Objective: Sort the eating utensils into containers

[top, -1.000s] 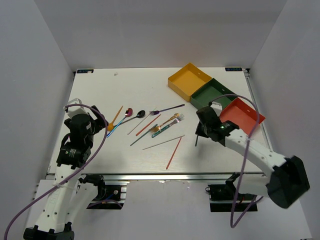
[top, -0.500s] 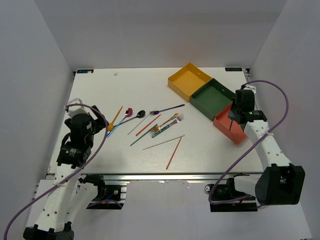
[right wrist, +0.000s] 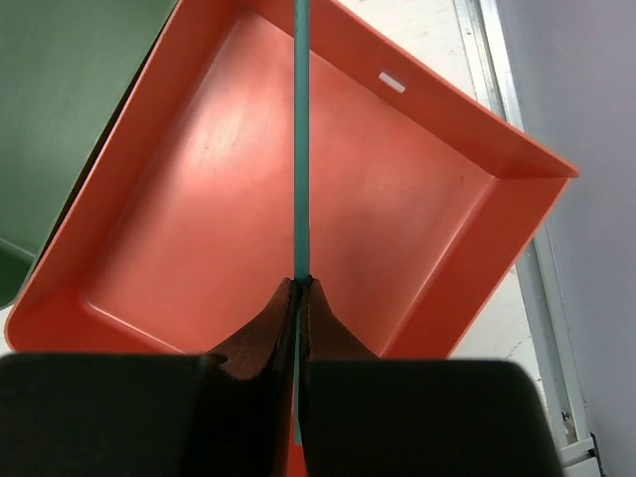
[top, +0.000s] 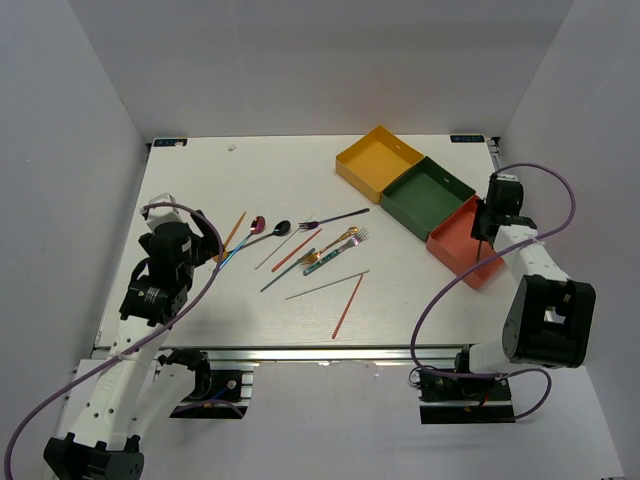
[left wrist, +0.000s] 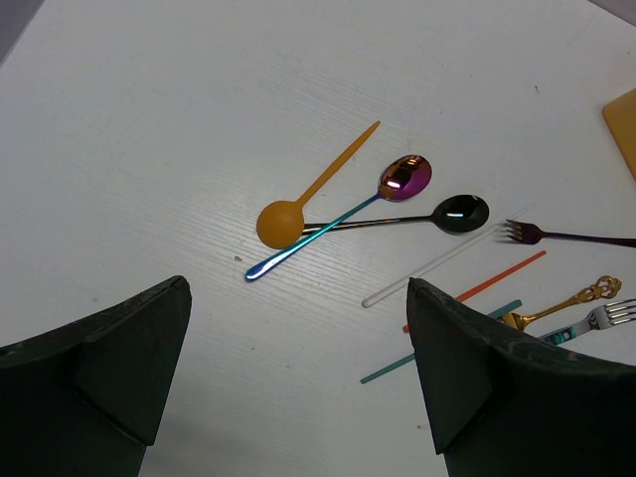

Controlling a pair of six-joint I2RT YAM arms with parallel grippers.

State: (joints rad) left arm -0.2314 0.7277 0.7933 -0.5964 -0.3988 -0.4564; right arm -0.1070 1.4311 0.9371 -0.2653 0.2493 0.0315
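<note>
Right wrist view alone shows jaws pinching a teal chopstick (right wrist: pixel 301 149).

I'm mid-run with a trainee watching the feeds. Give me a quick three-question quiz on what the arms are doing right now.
1. Multiple choice: what colour is the tray directly below the right gripper? A yellow, B dark green, C red-orange.
2. True or false: the left gripper is shut.
3. Fill in: the right gripper is shut on a thin teal ____.

Key
1. C, the red-orange tray.
2. False, its jaws stand wide open.
3. chopstick.
</note>
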